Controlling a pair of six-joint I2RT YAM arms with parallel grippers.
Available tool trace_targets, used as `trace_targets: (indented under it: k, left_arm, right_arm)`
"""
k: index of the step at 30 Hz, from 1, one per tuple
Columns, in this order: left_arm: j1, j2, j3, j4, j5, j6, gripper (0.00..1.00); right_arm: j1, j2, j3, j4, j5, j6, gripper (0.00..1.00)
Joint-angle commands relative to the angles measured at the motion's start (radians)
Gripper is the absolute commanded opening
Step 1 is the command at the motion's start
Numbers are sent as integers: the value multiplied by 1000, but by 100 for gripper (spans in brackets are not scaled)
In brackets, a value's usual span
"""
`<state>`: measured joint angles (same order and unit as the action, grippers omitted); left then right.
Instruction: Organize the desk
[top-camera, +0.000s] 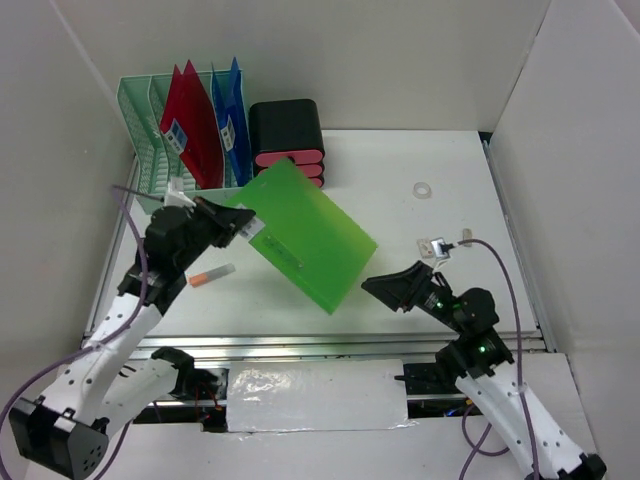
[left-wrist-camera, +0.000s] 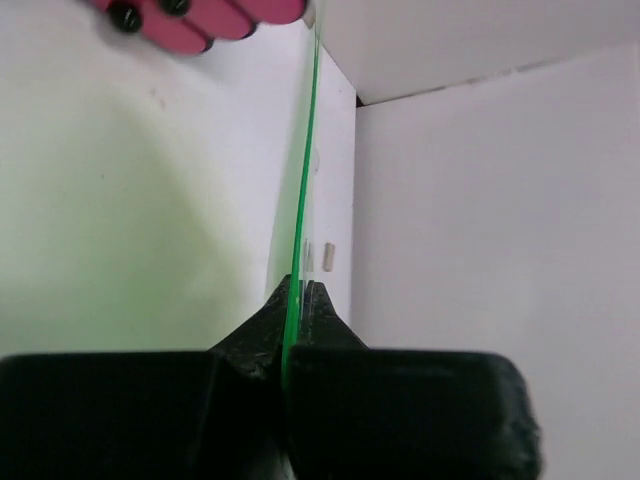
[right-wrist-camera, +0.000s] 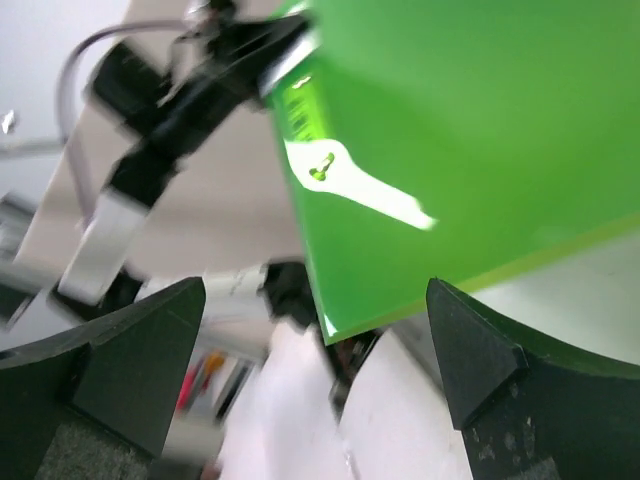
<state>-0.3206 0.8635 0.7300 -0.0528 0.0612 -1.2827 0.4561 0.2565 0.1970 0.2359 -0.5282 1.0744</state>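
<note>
I count three labelled plastic folders, writing unreadable. My left gripper (top-camera: 236, 226) pinches the translucent green folder (top-camera: 312, 238) above the white desk (top-camera: 405, 165) middle; one red folder (top-camera: 192, 120) and one blue folder (top-camera: 232, 105) stand in the mint-green slotted rack (top-camera: 138, 110), far left corner. My right gripper (top-camera: 382, 288) is spread wide.

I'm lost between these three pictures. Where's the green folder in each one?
Top external: green folder at the centre, tilted.
Left wrist: edge-on, a thin green line running up the middle.
Right wrist: fills the upper right.
Shared landmark: the left gripper pinching its edge, seen in all three.
</note>
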Motion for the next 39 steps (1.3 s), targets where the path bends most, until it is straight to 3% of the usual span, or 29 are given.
trace_targets:
  k: [1, 5, 7, 9, 13, 14, 19, 22, 24, 30, 33, 35, 39]
  left_arm:
    - [-6, -26, 261, -91, 57, 317, 0]
    - [-6, 72, 613, -296, 204, 675, 0]
    - [-6, 104, 698, -431, 160, 814, 0]
    - [-6, 114, 743, -456, 157, 923, 0]
    - [-6, 86, 819, -519, 59, 1006, 0]
    - [-6, 71, 845, -535, -34, 1019, 0]
    - [-6, 17, 893, -493, -222, 1088, 0]
    - [-6, 58, 1012, -525, -365, 1103, 0]
    - [-6, 155, 1179, -608, -441, 1131, 0]
    - [-6, 455, 1686, -700, -486, 1226, 0]
    - [-6, 462, 1682, -629, -553, 1313, 0]
    - [-6, 402, 1567, -514, -645, 1377, 0]
    - [-6, 352, 1478, -401, -767, 1491, 0]
  right_arm:
    - [3, -167, 142, -447, 314, -88, 100]
    - [3, -283, 226, -671, 488, -123, 100]
    - [3, -255, 246, -678, 487, -168, 100]
    - [3, -143, 278, -670, 459, -212, 100]
    - [3, -16, 314, -589, 361, -271, 100]
    - [3, 9, 321, -577, 356, -277, 100]
    - [3, 79, 364, -543, 350, -324, 100]
    - [1, 104, 400, -553, 356, -352, 100]
    - [3, 112, 417, -553, 352, -367, 100]
    - [3, 156, 435, -540, 312, -389, 100]
    - [3, 171, 430, -532, 287, -393, 100]
    - [3, 174, 423, -530, 278, -395, 100]
    - [3, 188, 406, -508, 257, -401, 100]
